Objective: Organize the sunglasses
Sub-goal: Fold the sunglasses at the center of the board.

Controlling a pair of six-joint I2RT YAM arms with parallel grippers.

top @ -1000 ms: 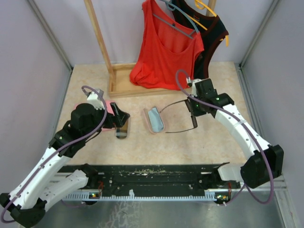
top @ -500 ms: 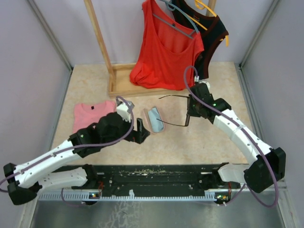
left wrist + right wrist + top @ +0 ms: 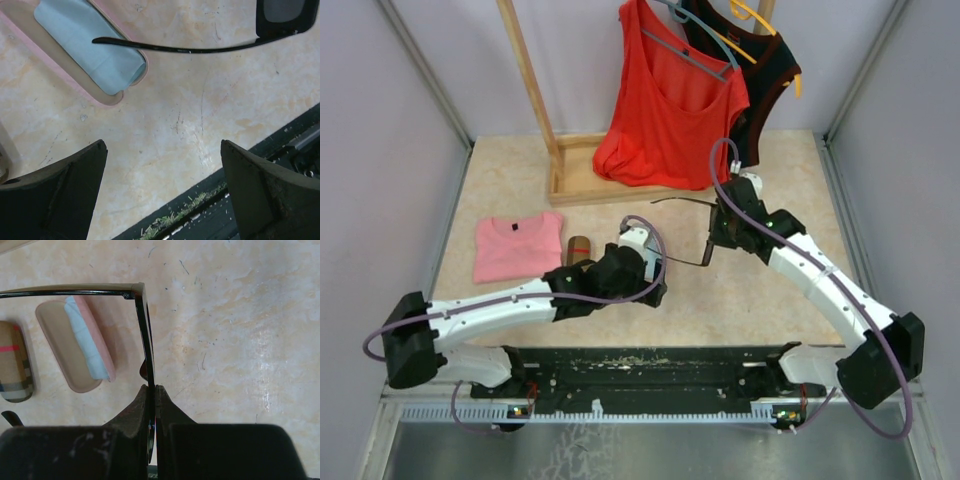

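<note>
Beige marbled tabletop, grey walls, a couple of tops hanging on a wooden rack at the back. The black sunglasses look lifted off the table. The right claw is clenched on the thick, glossy frame, and both thin arms are unfolded.

It's pinching a narrow hard edge, so I'd guess they could swivel or slip. One arm pokes out just ahead of the wide-open, empty left claw, so a bump seems possible. Unfolded, they'd likely snag the rim of the oblong pink case left of the right claw.

There's a soft light-blue cloth inside it, and a rounded brown plaid case further left.
</note>
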